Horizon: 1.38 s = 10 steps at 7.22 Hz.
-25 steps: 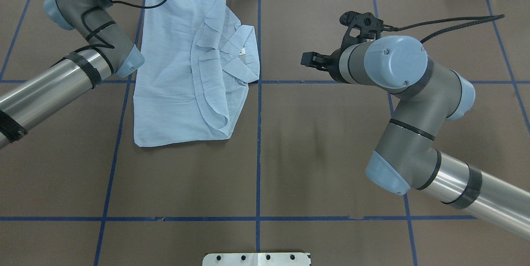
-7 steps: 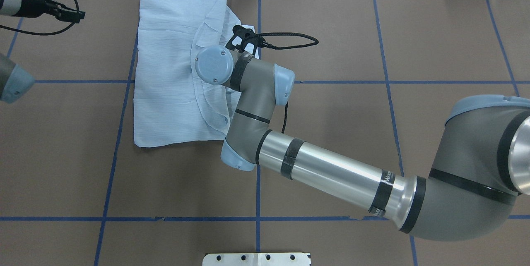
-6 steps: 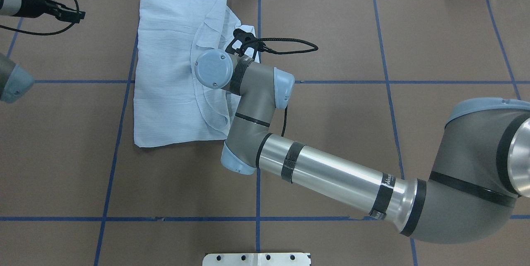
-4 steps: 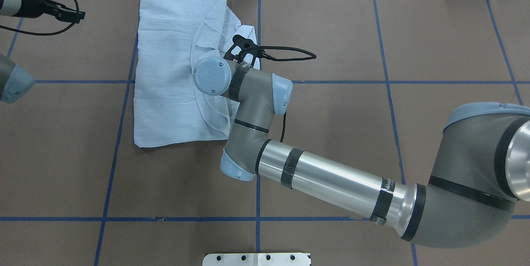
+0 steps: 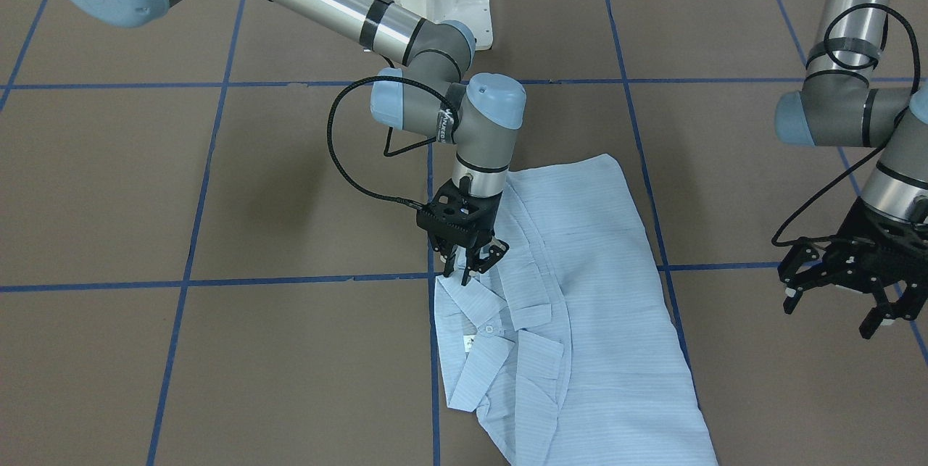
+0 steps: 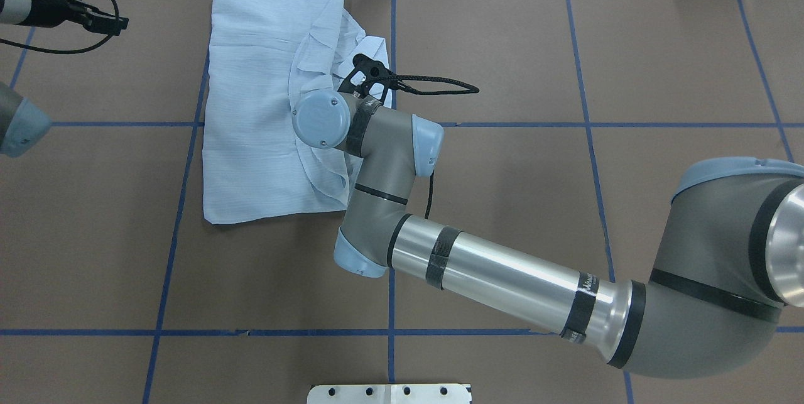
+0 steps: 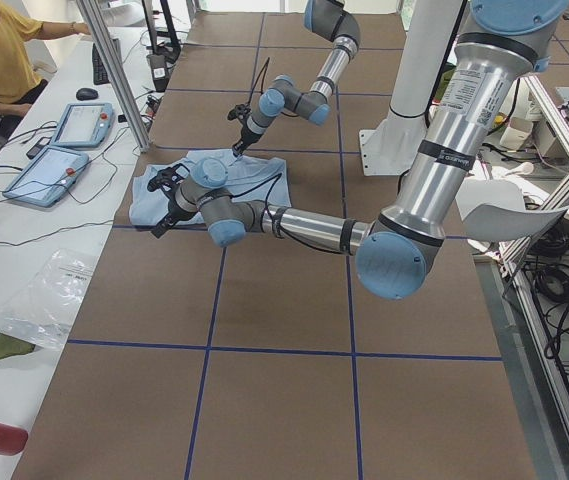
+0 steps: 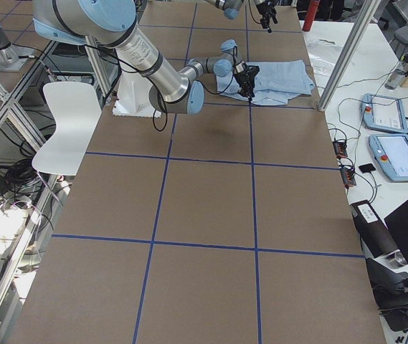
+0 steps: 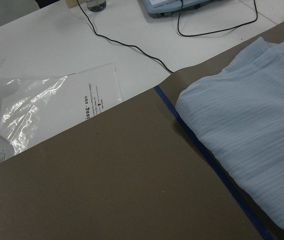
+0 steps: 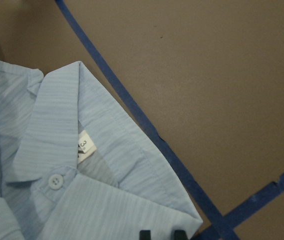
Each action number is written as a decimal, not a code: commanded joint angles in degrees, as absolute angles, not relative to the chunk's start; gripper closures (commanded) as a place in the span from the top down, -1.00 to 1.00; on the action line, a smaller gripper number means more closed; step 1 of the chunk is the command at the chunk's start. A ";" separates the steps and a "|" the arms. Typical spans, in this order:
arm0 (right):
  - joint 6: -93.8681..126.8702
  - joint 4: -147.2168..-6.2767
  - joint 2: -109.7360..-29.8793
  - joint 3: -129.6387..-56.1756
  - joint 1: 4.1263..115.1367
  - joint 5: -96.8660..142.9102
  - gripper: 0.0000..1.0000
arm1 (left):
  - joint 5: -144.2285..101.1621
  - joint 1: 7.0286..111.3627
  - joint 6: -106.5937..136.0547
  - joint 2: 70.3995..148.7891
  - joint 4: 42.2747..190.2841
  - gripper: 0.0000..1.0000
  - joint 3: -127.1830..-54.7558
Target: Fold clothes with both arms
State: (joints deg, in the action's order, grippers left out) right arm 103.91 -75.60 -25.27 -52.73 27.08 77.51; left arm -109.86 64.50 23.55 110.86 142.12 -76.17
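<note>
Partly folded, the shirt [image 6: 257, 109] lies on the table's [image 6: 502, 234] far left half as the right gripper [image 5: 470, 272], its tips still somewhat apart and a pinch impossible to confirm, meets the collar [image 10: 62, 120]; the left gripper [image 5: 834, 309] hangs spread and empty, further folds pending.

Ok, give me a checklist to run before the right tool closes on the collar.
1. The right tool sits over the edge of the collar: ok.
2. Its tips are apart, ready to close: ok.
3. Tips touching the cloth: cannot tell.
4. The left tool is open and off to the side of the shirt: ok.
5. The right arm's cable loops clear of the tips: ok.
</note>
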 commanded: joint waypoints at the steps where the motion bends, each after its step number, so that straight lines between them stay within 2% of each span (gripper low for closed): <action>1: 103.36 -76.11 -25.92 -54.65 27.33 77.52 -1.00 | -109.86 64.42 23.55 110.83 142.12 1.00 -76.20; 3: 99.69 -82.76 -38.16 -74.95 27.25 77.78 -1.00 | -109.95 64.42 24.16 110.92 142.12 1.00 -76.20; 5: 98.88 -82.88 -50.83 -88.97 27.16 77.70 -1.00 | -109.95 64.34 26.72 110.92 142.12 1.00 -76.72; 7: 98.35 -82.62 -59.11 -95.34 26.46 77.61 -1.00 | -110.04 64.34 26.81 110.92 142.12 1.00 -76.99; 9: 94.85 -82.53 -63.43 -100.78 26.37 77.61 -1.00 | -110.04 64.16 26.81 110.92 142.12 1.00 -76.91; 10: 90.83 -82.88 -63.80 -102.20 26.02 77.78 0.89 | -110.04 63.99 26.81 110.92 142.12 1.00 -76.82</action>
